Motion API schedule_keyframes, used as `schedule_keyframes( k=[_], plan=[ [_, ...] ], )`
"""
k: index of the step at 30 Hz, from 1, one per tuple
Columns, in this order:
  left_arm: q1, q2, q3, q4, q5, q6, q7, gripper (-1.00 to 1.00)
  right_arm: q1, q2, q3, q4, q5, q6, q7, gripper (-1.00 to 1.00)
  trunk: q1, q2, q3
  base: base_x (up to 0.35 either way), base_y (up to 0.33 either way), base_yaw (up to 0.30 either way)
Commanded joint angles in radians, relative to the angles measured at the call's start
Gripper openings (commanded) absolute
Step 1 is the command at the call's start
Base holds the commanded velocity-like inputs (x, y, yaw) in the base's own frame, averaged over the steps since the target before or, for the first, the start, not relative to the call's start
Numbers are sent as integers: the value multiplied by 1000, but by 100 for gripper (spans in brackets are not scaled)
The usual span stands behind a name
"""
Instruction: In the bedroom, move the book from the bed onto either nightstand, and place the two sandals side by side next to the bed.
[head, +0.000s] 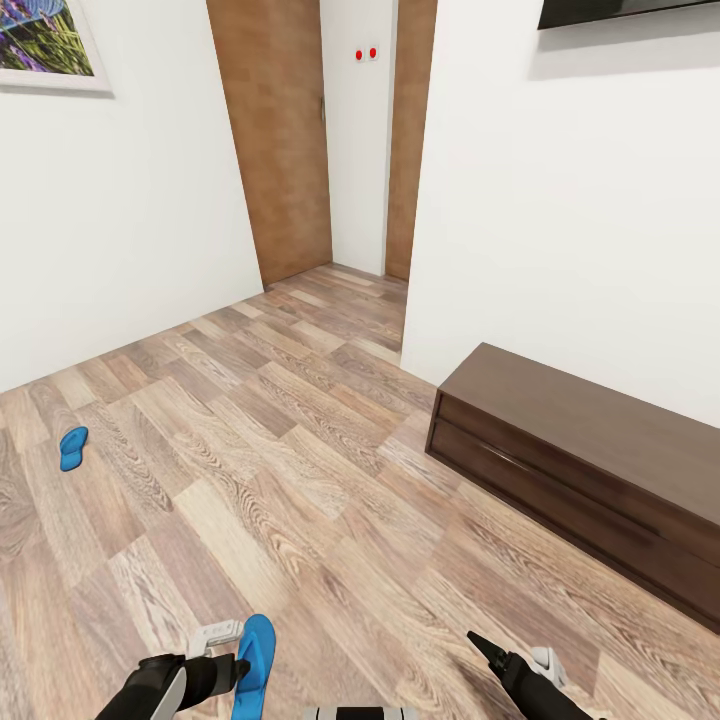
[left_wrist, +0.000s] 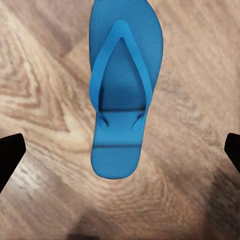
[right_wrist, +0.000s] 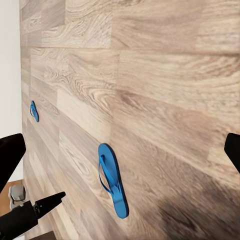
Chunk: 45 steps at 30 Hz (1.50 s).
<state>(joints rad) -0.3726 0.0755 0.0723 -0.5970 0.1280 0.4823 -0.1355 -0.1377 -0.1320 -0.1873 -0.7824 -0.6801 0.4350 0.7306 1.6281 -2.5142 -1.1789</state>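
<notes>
- Wood-plank floor runs between white walls, with a wooden door at the far end and a framed picture on the wall to the left.
- Against the wall on the right stands a long dark cabinet, drawers closed; its top is bare.
- One sandal lies flat on the floor, strap up, just ahead of the left gripper in the head view.
- In the left wrist view this sandal lies centred between the two dark fingertips, which stand far apart at either edge of the picture; the jaws are wide and touch nothing.
- The same sandal also appears in the right wrist view, lying on the planks beyond a dark pointed finger of the left gripper.
- A second sandal lies well apart from the first, farther out on the floor near the left wall; the right wrist view shows it small and close to the wall's foot.
- The right gripper hangs over bare planks, well clear of both sandals; its fingertips sit at opposite edges of its own view, spread wide and empty.
</notes>
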Motion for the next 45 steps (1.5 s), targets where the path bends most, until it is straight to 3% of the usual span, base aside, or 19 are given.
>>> schedule_keyframes(
  k=[1, 45],
  plan=[
    [0, 0, 3, -1, 8, 7, -1, 100, 0, 0, -1, 0, -7, 8, 1, 100, 0, 0, -1, 0, 0, 0],
    [0, -9, 3, -1, 8, 1, 0, 100, 0, -1, -4, 0, -7, 8, 1, 100, 0, 0, -1, 0, 0, 0]
  ],
)
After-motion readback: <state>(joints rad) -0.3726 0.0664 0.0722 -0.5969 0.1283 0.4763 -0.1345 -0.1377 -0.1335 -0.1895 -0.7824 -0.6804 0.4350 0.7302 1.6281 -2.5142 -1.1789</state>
